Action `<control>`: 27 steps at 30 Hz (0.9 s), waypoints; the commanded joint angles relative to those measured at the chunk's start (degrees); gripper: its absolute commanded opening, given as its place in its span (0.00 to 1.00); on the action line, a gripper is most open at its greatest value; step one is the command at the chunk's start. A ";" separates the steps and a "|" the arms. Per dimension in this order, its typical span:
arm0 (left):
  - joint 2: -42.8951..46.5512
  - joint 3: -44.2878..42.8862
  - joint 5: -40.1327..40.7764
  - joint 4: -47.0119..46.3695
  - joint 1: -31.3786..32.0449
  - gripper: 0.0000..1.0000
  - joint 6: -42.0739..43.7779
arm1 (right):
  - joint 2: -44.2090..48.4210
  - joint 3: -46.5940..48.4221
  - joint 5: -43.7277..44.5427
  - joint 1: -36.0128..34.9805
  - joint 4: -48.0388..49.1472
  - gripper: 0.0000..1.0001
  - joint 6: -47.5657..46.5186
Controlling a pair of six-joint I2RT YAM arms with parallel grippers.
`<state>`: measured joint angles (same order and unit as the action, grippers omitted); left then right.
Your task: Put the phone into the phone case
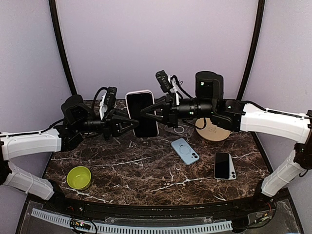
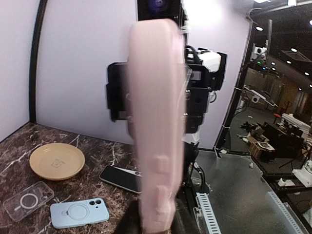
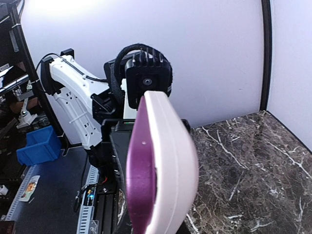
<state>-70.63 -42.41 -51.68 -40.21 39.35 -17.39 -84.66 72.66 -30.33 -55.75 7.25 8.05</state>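
A phone [image 1: 142,113] with a dark screen stands upright in the air above the back of the table, inside a pale pink phone case [image 1: 129,100]. My left gripper [image 1: 129,123] is closing on its left edge and my right gripper [image 1: 148,113] grips its right edge. In the left wrist view the pink case [image 2: 158,122] fills the middle, with dark fingers [image 2: 127,222] still a little open around it at the bottom. In the right wrist view the phone's purple side [image 3: 141,180] shows beside the case wall [image 3: 178,165], which bulges away from it.
On the marble table lie a light blue phone [image 1: 185,150], another phone [image 1: 224,165], a clear case [image 1: 178,129], a tan plate [image 1: 215,131] and a green bowl [image 1: 79,177]. The left wrist view shows the same plate [image 2: 56,161] and blue phone [image 2: 79,212].
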 commanded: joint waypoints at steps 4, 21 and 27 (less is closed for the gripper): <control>-0.20 0.73 -0.17 -4.63 0.96 0.00 -1.32 | -1.42 3.58 -2.79 0.29 8.78 0.00 2.12; 3.70 2.64 2.61 -9.45 0.88 0.00 -1.35 | 1.34 -6.06 -6.39 3.01 -1.27 0.48 2.13; 4.16 2.77 4.45 -8.69 0.81 0.00 -0.53 | 0.74 -7.05 -6.60 2.50 -1.91 0.15 2.82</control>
<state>-69.58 -39.18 -47.92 -43.66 40.01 -18.61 -84.25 66.39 -36.69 -53.10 5.76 10.00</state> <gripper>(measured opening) 0.103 0.274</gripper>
